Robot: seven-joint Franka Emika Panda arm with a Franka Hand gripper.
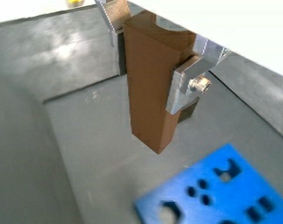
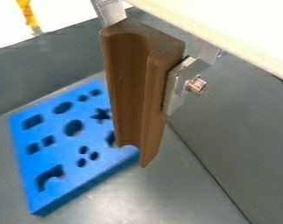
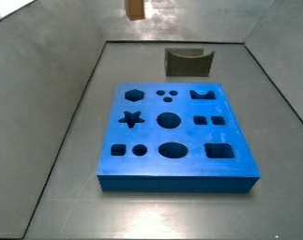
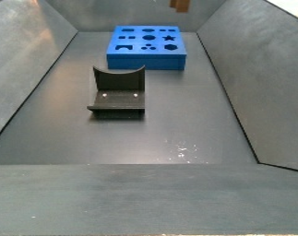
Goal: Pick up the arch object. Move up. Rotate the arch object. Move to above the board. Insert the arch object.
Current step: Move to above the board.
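Silver finger plates with dark pads clamp the gripper (image 1: 155, 66) onto the arch object (image 1: 150, 87), an orange-brown slab held by its two opposite sides near its upper end. One finger (image 2: 185, 83) with its round screw shows plainly in both wrist views; the opposite plate is only partly seen behind the slab's far edge.

The arch object hangs with its long axis running straight away from the gripper, down toward the grey floor (image 1: 61, 131), its free lower end well clear of everything. In a wrist view a shallow groove runs along its length on one face (image 2: 130, 96), so the curved cut lies to the side, not at the low end.

In both side views only the slab's bottom tip shows at the upper edge of the picture (image 3: 135, 8), high above the floor and beyond the board's far end, so the gripper itself is out of those views.

Below, the board (image 3: 173, 127) lies flat on the floor, bright blue, with dark cut-outs: star, hexagon, circles, squares and an arch-shaped hole near one corner. A dark grey block with a curved notch (image 3: 188, 62) stands apart from the board, nearer the bin's end wall.
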